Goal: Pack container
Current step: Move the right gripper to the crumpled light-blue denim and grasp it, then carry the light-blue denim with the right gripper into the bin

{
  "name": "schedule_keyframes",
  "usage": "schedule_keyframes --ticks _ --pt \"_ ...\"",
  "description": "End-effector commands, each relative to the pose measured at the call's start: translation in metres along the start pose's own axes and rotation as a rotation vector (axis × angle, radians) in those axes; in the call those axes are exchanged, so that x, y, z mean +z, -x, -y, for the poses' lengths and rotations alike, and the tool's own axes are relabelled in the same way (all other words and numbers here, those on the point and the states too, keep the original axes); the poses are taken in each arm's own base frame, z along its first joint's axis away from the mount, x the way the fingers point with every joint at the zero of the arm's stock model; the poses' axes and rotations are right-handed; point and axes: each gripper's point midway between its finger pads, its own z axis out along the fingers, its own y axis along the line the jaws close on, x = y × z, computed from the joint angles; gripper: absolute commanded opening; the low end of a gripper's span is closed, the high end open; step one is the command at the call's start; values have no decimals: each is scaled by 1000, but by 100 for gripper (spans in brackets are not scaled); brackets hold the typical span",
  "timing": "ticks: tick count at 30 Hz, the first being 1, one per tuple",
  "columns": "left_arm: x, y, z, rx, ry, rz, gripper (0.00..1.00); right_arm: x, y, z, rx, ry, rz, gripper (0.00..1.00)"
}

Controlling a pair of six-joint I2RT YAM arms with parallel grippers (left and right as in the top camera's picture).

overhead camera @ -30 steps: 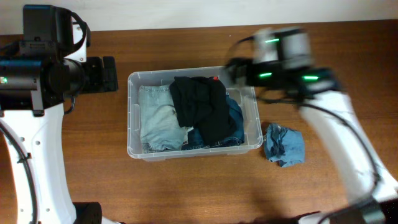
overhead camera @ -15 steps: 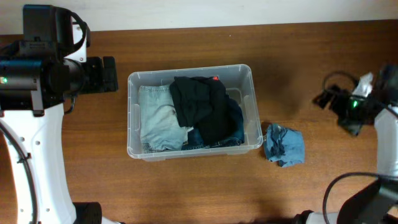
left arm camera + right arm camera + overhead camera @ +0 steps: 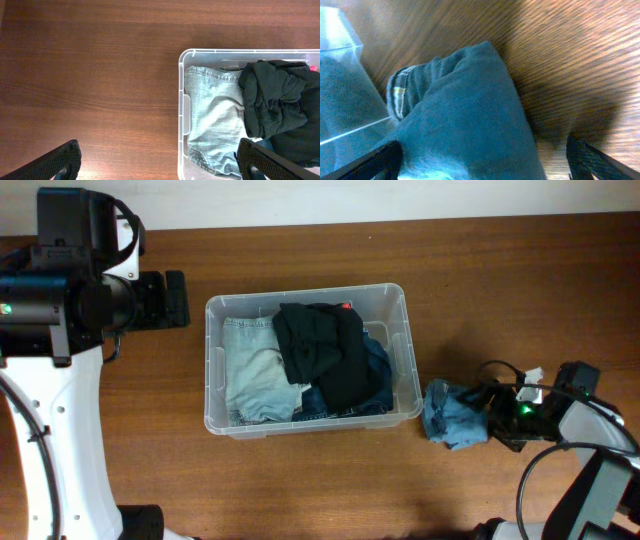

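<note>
The clear plastic container [image 3: 211, 370] sits mid-table and holds light denim [image 3: 250, 370], a black garment [image 3: 322, 352] and dark blue jeans [image 3: 378, 375]. A crumpled blue cloth [image 3: 450, 415] lies on the table just right of the container. My right gripper [image 3: 489, 413] is low at the cloth's right side. In the right wrist view it [image 3: 482, 162] is open, with a finger on either side of the cloth [image 3: 465, 110]. My left gripper [image 3: 176, 298] hangs open and empty left of the container; its wrist view shows the fingers [image 3: 160, 165] wide apart and the container [image 3: 182, 100].
The wooden table's far edge meets a pale wall at the top of the overhead view. The container's corner [image 3: 340, 60] stands just beyond the blue cloth in the right wrist view. A cable [image 3: 500, 368] loops off the right arm.
My right arm has swung from over the container's back right corner out to the right, then down to the blue cloth. The left arm and the container's contents have not moved.
</note>
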Motion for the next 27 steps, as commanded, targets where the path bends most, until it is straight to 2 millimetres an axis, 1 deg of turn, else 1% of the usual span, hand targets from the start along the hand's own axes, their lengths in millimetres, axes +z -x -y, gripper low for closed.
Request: schedule_keyframes --ticks 1,4,5,8,10,12,14,16,17,20,21,24,26,27 --pt "-2 1 -2 -18 6 7 99 18 -36 11 32 30 -85 94" --pt "-2 1 -2 -18 6 6 99 23 -42 15 16 31 -86 80" --pt "-2 1 -2 -18 6 7 99 23 -43 16 17 31 -87 72" --pt "-2 1 -2 -18 6 6 99 23 -43 15 17 31 -88 56" --pt "-2 0 -2 -18 6 6 99 23 -42 14 15 37 -85 40" --pt "-2 0 -2 -18 6 6 100 23 -41 10 14 62 -84 35" --pt "-2 1 -2 -18 6 6 100 19 -37 -3 8 124 -81 28" --pt "-2 0 -2 -18 6 6 99 13 -31 -17 -5 179 -70 27" --pt "-2 1 -2 -18 6 6 99 8 -27 -25 -14 207 -61 25" --pt "-2 1 -2 -18 6 7 99 -16 -11 -55 -67 291 -14 20" --pt "-2 0 -2 -18 6 6 99 -27 -6 -66 -93 313 9 18" --pt "-2 1 -2 -18 6 7 100 -66 7 -101 -179 348 90 9" --pt "-2 1 -2 -18 6 6 99 -90 9 -122 -241 356 135 4" --pt "-2 1 -2 -18 6 6 99 -100 9 -133 -275 360 155 4"
